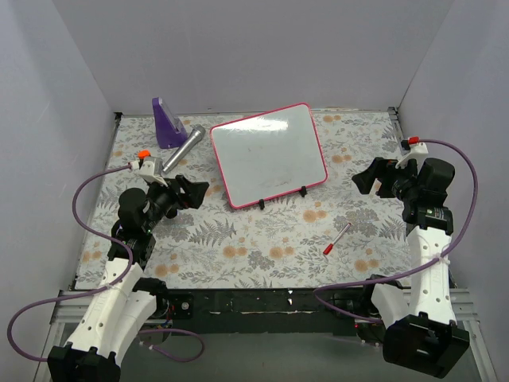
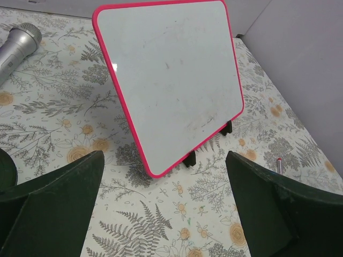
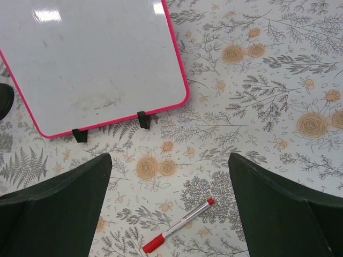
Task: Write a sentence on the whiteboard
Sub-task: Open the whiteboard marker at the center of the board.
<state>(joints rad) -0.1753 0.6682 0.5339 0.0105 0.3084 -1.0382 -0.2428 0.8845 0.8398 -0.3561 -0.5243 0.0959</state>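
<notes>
The whiteboard [image 1: 269, 153] with its pink-red frame stands tilted on black clip feet at the table's middle back; its face is blank, with faint smudges and no sentence on it. It also shows in the left wrist view [image 2: 171, 75] and the right wrist view [image 3: 91, 59]. A red-capped marker [image 1: 337, 239] lies on the floral cloth in front of the board to the right, seen below my right gripper [image 3: 177, 225]. My left gripper [image 1: 193, 191] is open and empty, left of the board. My right gripper [image 1: 367, 177] is open and empty, right of the board.
A silver microphone [image 1: 184, 148] lies left of the board, next to a purple stand [image 1: 166, 123]. White walls enclose the table on three sides. The floral cloth [image 1: 262, 239] covers the table.
</notes>
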